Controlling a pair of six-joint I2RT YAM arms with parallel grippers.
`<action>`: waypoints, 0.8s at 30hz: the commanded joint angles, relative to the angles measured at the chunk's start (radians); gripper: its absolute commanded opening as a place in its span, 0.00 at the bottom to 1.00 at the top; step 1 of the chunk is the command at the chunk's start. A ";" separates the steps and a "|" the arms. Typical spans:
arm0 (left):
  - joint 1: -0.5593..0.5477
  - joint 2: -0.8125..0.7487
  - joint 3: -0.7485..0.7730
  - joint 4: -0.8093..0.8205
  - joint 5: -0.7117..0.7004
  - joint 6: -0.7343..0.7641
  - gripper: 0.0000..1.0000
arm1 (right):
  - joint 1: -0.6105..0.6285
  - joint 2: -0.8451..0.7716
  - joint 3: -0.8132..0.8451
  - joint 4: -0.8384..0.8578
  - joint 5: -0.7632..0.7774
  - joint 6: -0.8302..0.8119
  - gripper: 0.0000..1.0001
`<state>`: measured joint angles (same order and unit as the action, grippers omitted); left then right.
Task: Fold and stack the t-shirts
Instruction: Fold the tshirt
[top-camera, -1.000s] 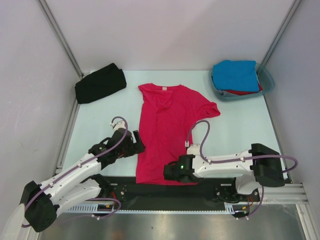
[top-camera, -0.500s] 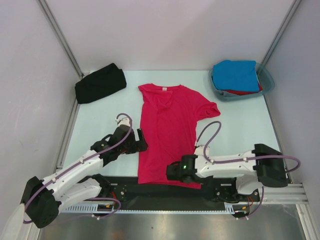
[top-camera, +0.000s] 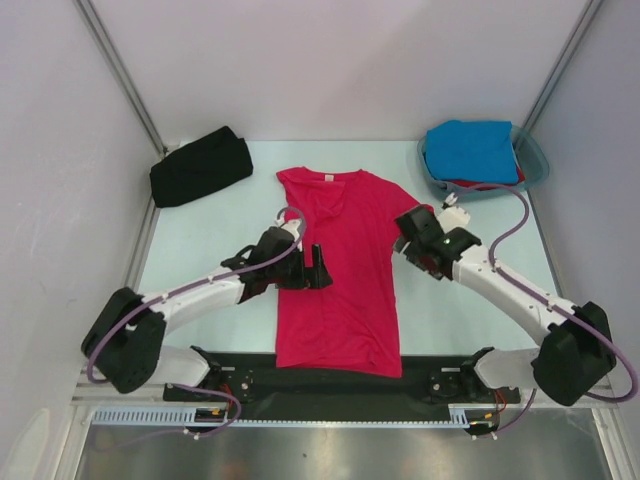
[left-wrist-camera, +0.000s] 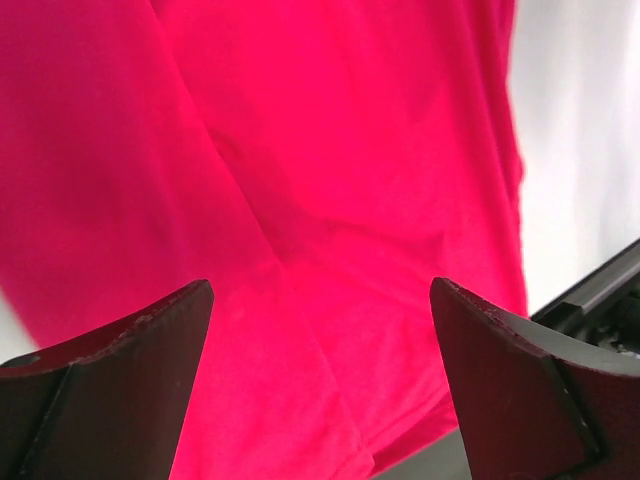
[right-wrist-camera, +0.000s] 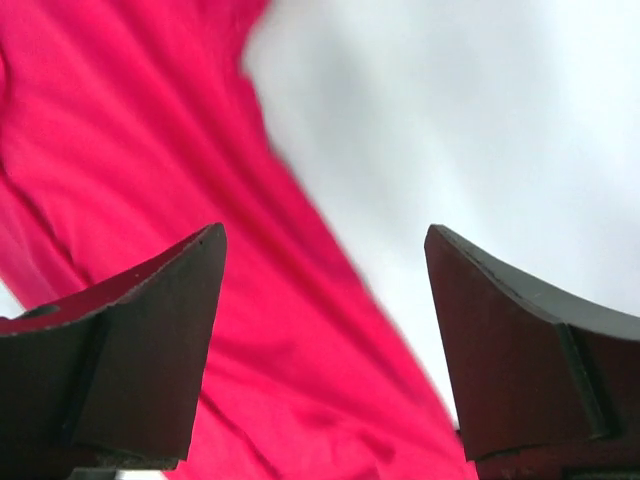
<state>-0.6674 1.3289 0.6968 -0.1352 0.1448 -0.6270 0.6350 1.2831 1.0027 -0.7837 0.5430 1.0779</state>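
Note:
A crimson-pink t-shirt (top-camera: 340, 270) lies flat mid-table, its white neck label (top-camera: 326, 177) at the far end and its right sleeve (top-camera: 424, 214) spread out. My left gripper (top-camera: 320, 268) hovers open over the shirt's left half; in the left wrist view that gripper (left-wrist-camera: 320, 285) has only pink cloth (left-wrist-camera: 330, 150) below it. My right gripper (top-camera: 410, 232) stands open at the right sleeve; in the right wrist view it (right-wrist-camera: 325, 230) spans the shirt's edge (right-wrist-camera: 150, 200) and bare table (right-wrist-camera: 460, 110). A folded black t-shirt (top-camera: 200, 167) lies far left.
A translucent teal tub (top-camera: 533, 165) stands at the far right, holding a blue t-shirt (top-camera: 472, 150) on top of a red one (top-camera: 487, 185). White walls and metal posts close in the table on three sides. A black rail (top-camera: 320, 385) runs along the near edge.
The right gripper opened, let go of the shirt's near hem and swung far-right to the sleeve. The left arm reached right and farther onto the shirt's left half.

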 joint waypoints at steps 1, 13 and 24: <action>-0.003 0.079 0.040 0.101 0.050 0.020 0.96 | -0.098 0.039 -0.003 0.260 -0.129 -0.239 0.84; 0.002 0.325 0.145 0.028 -0.031 0.032 0.96 | -0.317 0.375 0.161 0.452 -0.405 -0.349 0.81; 0.020 0.334 0.060 -0.216 -0.142 0.024 0.97 | -0.262 0.371 0.247 0.339 -0.361 -0.398 0.84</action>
<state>-0.6659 1.6436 0.8547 -0.1333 0.1074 -0.6205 0.3565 1.6863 1.2236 -0.3996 0.1692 0.7113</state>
